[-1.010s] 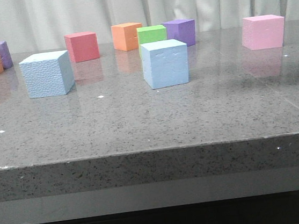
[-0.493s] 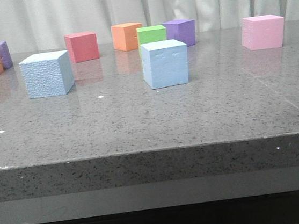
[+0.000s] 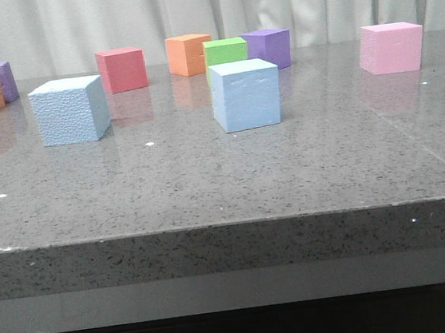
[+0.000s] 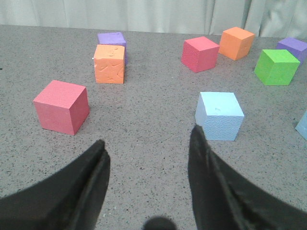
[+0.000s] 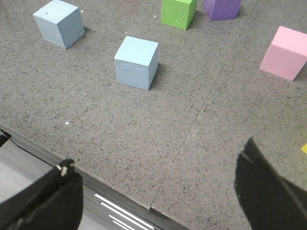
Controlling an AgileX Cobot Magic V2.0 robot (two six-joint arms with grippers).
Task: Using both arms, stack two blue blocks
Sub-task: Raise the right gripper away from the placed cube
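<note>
Left end effector (image 4: 146, 148) open, blue blocks (image 3: 70, 111) apart

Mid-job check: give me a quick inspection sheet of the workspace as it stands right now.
Surface: grey speckled stone table, dry, a seam line on the right.
Job's things: left blue block and right blue block sit apart on the table, unstacked, neither gripped.
Clutter: red cube, orange cube, green cube, purple cube, pink cube, more at far left.
Grippers: left gripper open, empty; right gripper open, empty.
Cables: a thin dark one below the table's front edge at left.
Surroundings: pale curtain behind.
</note>
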